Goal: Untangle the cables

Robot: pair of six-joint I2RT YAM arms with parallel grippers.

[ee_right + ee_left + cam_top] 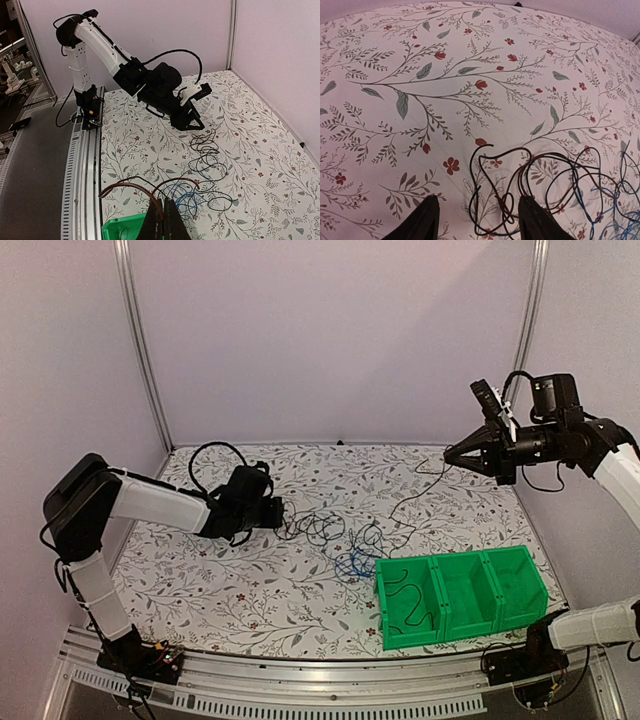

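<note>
A tangle of thin black cables (322, 530) lies mid-table, with a bright blue cable (355, 564) looped at its right end. My left gripper (280, 512) is low at the tangle's left end. It is open, its two dark fingers (427, 220) straddling black loops (492, 200) without touching them. My right gripper (448, 455) is raised at the back right, shut on a dark cable (125, 185) that arcs out of its tips (165, 201). That cable hangs as a thin line (405, 502) down toward the tangle. The blue cable (186, 199) lies to the left and in front of the right gripper.
A green three-compartment bin (505, 558) sits at the front right, a black cable (408, 605) lying in its left compartment. A thick black hose (205, 455) loops off the left arm. The enclosure walls stand close behind and beside the right arm.
</note>
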